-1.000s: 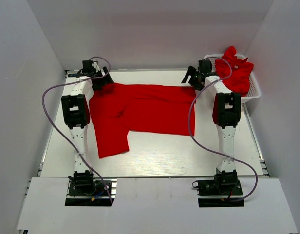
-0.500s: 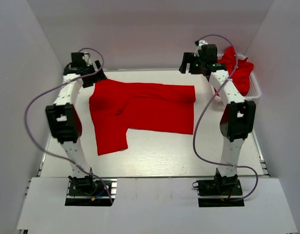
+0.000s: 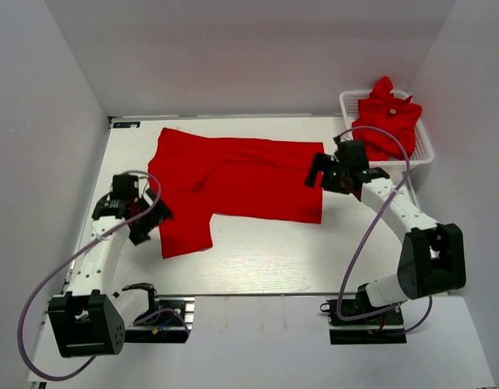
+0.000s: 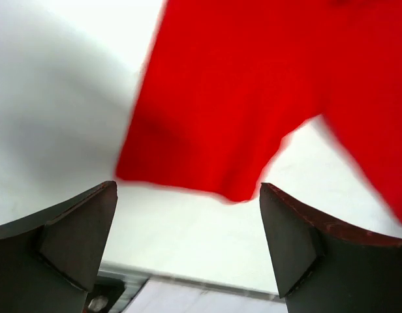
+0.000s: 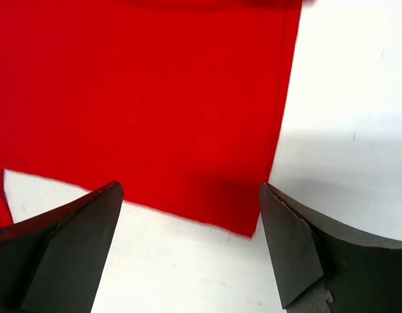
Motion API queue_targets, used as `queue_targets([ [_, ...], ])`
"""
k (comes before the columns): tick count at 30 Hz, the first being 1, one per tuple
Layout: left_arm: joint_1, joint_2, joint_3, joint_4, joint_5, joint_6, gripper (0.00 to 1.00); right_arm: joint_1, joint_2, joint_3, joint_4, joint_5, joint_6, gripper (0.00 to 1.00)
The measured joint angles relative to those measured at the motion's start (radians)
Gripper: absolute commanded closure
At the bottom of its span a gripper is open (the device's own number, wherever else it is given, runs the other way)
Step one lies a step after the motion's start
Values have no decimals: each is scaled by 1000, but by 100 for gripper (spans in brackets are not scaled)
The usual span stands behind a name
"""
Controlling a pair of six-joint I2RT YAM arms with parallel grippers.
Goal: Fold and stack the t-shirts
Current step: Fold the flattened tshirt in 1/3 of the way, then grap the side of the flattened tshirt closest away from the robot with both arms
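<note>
One red t-shirt [image 3: 233,178] lies spread flat on the white table [image 3: 266,251], with one part reaching toward the near edge at the left. My left gripper [image 3: 150,217] is open just left of that near part. In the left wrist view the cloth [image 4: 233,98] lies ahead of the empty gripper [image 4: 188,235]. My right gripper [image 3: 316,172] is open at the shirt's right edge. The right wrist view shows the shirt's near right corner [image 5: 250,225] just ahead of the gripper [image 5: 191,241], with nothing between the fingers. More red t-shirts [image 3: 387,121] sit crumpled in the basket.
A white mesh basket [image 3: 426,156] stands at the far right corner of the table. White walls close in the left, back and right sides. The arm bases are bolted at the near edge.
Both arms have drawn back from the shirt's far edge toward me. The left now sits by the shirt's near left part, the right by its right edge. The shirt stays flat.
</note>
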Motion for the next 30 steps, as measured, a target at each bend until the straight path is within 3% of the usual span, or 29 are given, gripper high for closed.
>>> queue_targets([
  [8,0,-121,-258,-64,5,-64,0,7,-111,-129,-1,-28,63,10],
  [19,0,-81,-321,65,-19,-121,10,7,-114,-177,-18,-35,70,10],
  [22,0,-46,-344,135,-23,-122,23,6,-114,-177,-18,-37,80,10],
  [25,0,-3,-376,185,-22,-119,27,6,-114,-177,-18,-37,87,10],
  [28,0,0,-381,214,-14,-120,48,6,-110,-177,-19,-36,92,10],
  [30,0,-1,-392,232,-11,-123,69,7,-105,-177,-18,-32,94,10],
])
